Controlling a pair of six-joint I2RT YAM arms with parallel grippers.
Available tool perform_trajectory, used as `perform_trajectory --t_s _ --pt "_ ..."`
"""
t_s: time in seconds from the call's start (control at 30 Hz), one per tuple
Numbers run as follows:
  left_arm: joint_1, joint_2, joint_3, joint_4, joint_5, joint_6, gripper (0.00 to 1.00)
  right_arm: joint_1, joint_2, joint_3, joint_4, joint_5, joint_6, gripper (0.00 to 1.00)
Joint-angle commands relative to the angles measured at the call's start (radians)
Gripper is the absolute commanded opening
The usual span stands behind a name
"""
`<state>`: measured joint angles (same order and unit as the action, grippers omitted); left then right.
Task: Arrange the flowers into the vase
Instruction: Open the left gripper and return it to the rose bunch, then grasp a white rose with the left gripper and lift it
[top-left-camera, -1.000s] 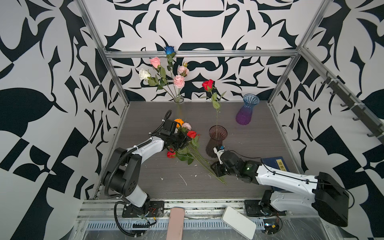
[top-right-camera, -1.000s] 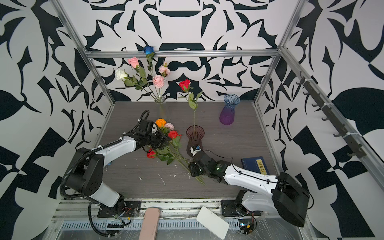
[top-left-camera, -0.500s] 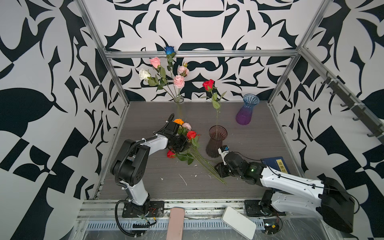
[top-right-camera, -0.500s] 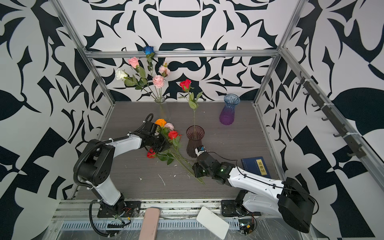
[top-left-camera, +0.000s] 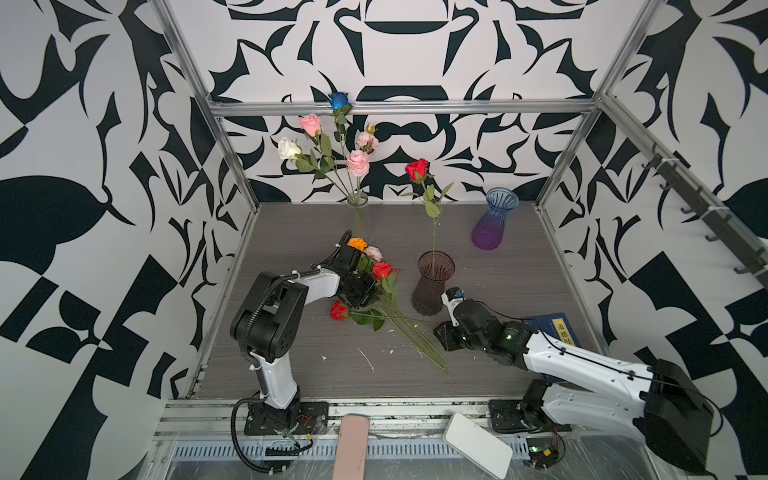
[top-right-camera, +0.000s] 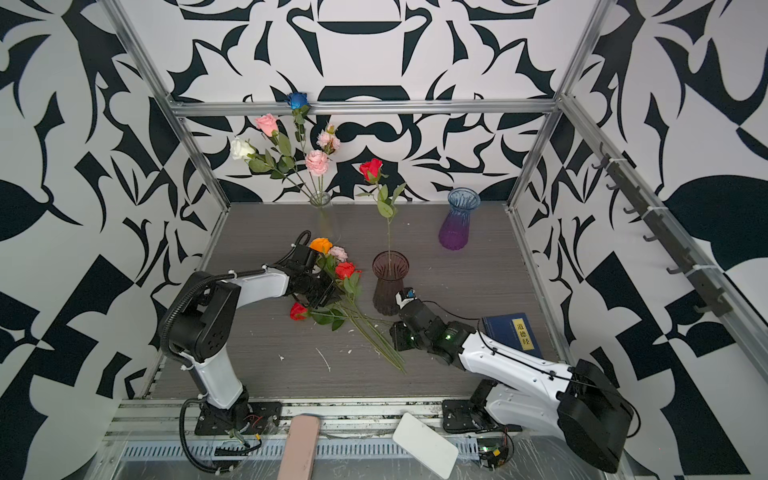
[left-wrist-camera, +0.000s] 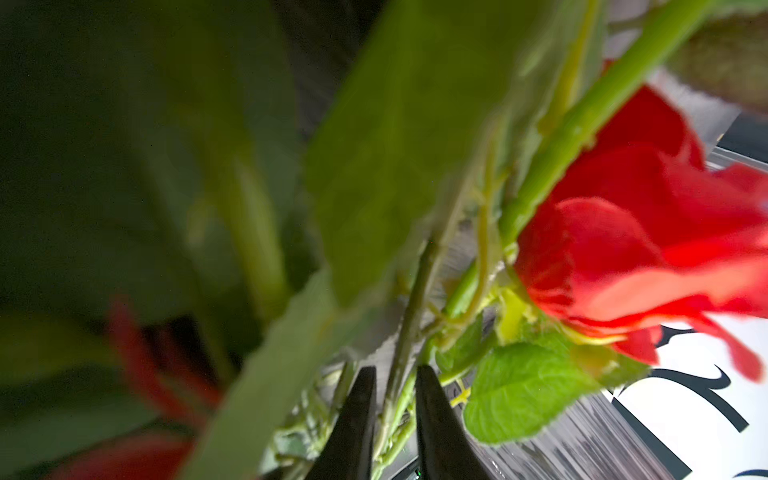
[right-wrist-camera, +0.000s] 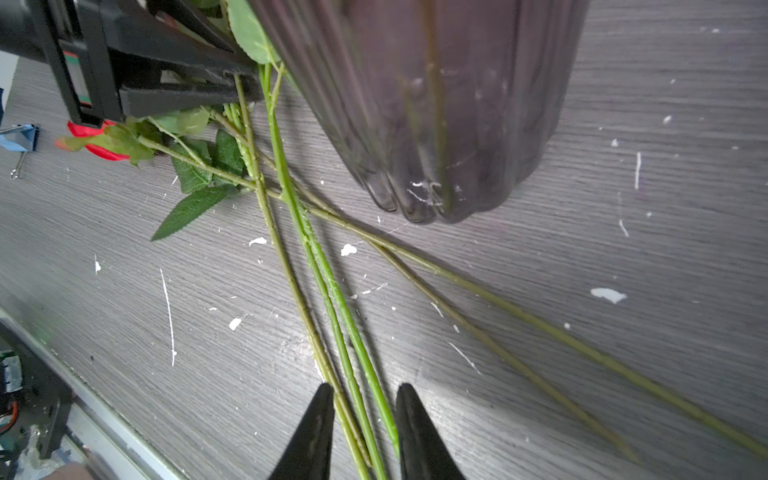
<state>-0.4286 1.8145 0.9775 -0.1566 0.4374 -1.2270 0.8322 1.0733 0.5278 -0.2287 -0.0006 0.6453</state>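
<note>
This seems to be a robotics lab test cell: black-and-white patterned panels (top-left-camera: 75, 124) held in aluminium framing (top-left-camera: 457, 108), a scuffed grey tabletop (top-left-camera: 498, 270), and along the bottom edge of the frame two bolted-down arms, lower left (top-left-camera: 270, 324) and lower right (top-left-camera: 582, 370), with loose cables (top-left-camera: 245, 440).

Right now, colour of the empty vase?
Empty vase: blue fading to purple, best in a top view.

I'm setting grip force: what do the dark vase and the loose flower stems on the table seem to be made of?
Dark vase: translucent smoky glass or plastic, glossy and ribbed; a stem shows through its wall; which of the two I cannot tell.
Flower stems: probably moulded plastic, matte green, with tiny nubs and uniform colour.
</note>
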Motion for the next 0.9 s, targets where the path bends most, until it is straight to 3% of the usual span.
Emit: perform_trajectory --t_s 0.0,0.23,0.63,0.87 --pt "-0.002 0.032 0.026 -0.019 -0.001 0.003 0.19 -0.012 -0.020 0.001 -0.010 -0.015 -0.024 0.30" --pt "-0.002 0.009 0.026 -0.006 -0.007 -0.001 0.01 -0.024 -0.024 -0.007 -0.009 -0.027 -0.024 0.30" --pt "0.016 -0.188 0.065 -0.022 -0.061 -0.013 0.00 -0.032 -0.016 -0.004 -0.001 -0.036 -0.026 0.30" --pt "0.023 -0.359 0.286 -0.232 -0.240 0.236 0.00 -0.035 0.007 0.013 -0.001 -0.038 -0.034 0.30"
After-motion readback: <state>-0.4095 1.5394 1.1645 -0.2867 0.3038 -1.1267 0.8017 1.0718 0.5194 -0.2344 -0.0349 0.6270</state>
